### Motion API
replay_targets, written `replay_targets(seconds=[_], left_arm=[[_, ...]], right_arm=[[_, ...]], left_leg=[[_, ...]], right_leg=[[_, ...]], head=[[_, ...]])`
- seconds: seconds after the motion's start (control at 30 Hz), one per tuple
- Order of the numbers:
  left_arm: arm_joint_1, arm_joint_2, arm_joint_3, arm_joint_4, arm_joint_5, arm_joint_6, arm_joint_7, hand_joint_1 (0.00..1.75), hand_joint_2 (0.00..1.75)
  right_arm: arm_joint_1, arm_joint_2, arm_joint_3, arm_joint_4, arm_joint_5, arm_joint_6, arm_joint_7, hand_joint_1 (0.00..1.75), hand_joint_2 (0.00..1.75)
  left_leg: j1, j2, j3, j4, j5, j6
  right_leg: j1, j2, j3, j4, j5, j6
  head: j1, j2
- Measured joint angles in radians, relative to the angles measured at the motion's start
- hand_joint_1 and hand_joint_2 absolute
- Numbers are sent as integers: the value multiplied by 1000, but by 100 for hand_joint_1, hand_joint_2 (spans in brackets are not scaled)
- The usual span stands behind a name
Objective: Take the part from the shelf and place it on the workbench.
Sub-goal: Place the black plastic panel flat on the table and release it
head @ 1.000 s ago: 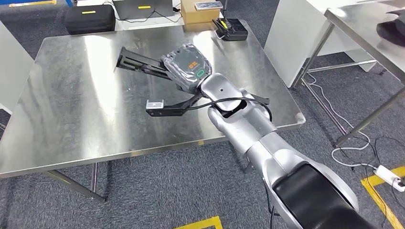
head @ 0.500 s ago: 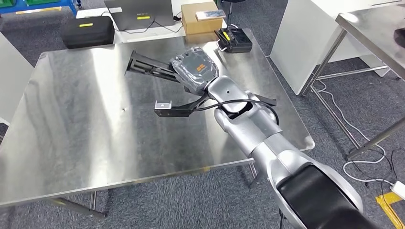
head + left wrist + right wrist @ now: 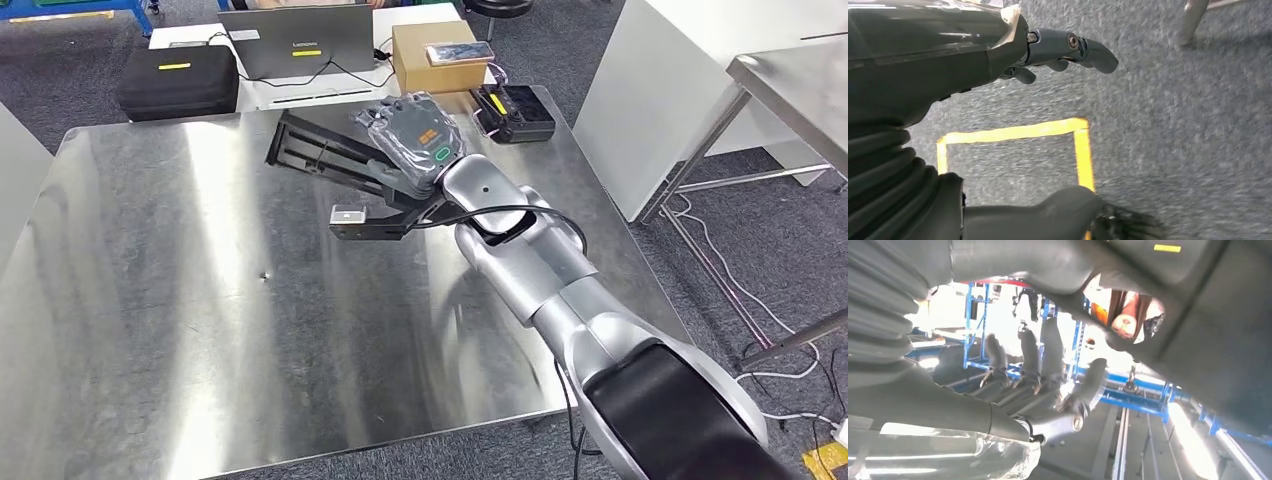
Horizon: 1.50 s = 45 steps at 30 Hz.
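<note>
The part [image 3: 320,155] is a long black metal frame. My right hand [image 3: 410,140], in a clear plastic cover with an orange label, grips it over the far half of the steel workbench [image 3: 200,300]. In the right wrist view the part [image 3: 1208,340] is a dark bar lying across my hand, whose fingers [image 3: 1038,360] reach out beneath it. My left hand [image 3: 998,50] hangs over grey carpet marked with yellow tape. It holds nothing, and its fingers are apart from the thumb.
A black charger-like device [image 3: 512,108] sits on the bench's far right corner. Behind the bench are a black case [image 3: 180,80], a laptop [image 3: 295,42] and a cardboard box [image 3: 435,55]. A white cabinet [image 3: 690,80] and a second steel table [image 3: 800,80] stand to the right, with cables [image 3: 720,290] on the floor.
The whole view has shifted: the camera has come closer to the workbench. My right hand keeps its hold on the part, which is still over the benchtop.
</note>
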Motion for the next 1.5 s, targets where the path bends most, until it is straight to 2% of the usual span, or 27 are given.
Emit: replay_targets(seconds=[0.03,0.07,0.1,0.13,0.2,0.23,0.3,0.37,0.47,0.9,1.5], left_arm=[[0,0,4,0,-2,3,4,0,0],[0,-1,6,0,-4,4,11,0,0],[1,-1,9,0,-5,5,17,0,0],[2,-2,11,0,-6,6,20,0,0],[1,-4,15,0,-9,10,24,0,0],[1,-6,17,0,-10,13,25,0,0],[1,-7,22,1,-12,19,30,0,0],[1,-8,26,1,-14,21,40,0,0],[1,-10,29,1,-15,20,52,0,0],[0,-12,31,1,-18,5,82,0,0],[-1,-17,32,1,-31,-16,120,0,0]], right_arm=[[2,-3,0,3,-1,-1,0,0,0],[3,-5,0,6,-1,-1,0,0,0],[4,-7,0,8,-2,-1,0,0,0],[3,-8,0,9,-2,-2,0,0,0],[0,-9,0,11,-3,-2,0,0,0],[-1,-9,0,12,-3,-2,0,0,0],[-4,-8,0,13,-4,-3,0,0,0],[-8,-6,0,15,-4,-3,0,0,0],[-13,-5,0,17,-4,-3,0,0,0],[-19,-4,0,19,-7,-3,1,0,0],[-19,-4,0,20,-6,-2,12,0,0]], left_leg=[[-3,-3,4,0,-5,3],[-7,-7,10,0,-10,4],[-10,-10,16,0,-14,4],[-13,-13,23,0,-18,3],[-19,-17,31,3,-25,-2],[-21,-19,33,4,-29,-6],[-22,-22,36,7,-40,-6],[-20,-21,39,8,-44,-5],[-17,-20,44,6,-41,-10],[-16,-20,46,4,-44,-15],[-17,-20,46,4,-44,-16]], right_leg=[[1,0,-41,40,0,3],[1,0,-64,39,20,9],[2,0,-66,-2,58,15],[4,-1,-54,-71,104,18],[9,-1,-24,-197,186,11],[11,-1,-16,-229,210,3],[6,0,-9,-245,233,-5],[4,1,0,-247,238,-5],[7,2,6,-247,238,-7],[8,2,7,-247,233,-14],[7,2,6,-247,233,-15]], head=[[0,0],[0,0],[0,0],[0,0],[0,0],[0,0],[-1,0],[-1,0],[-1,0],[-1,0],[-1,0]])
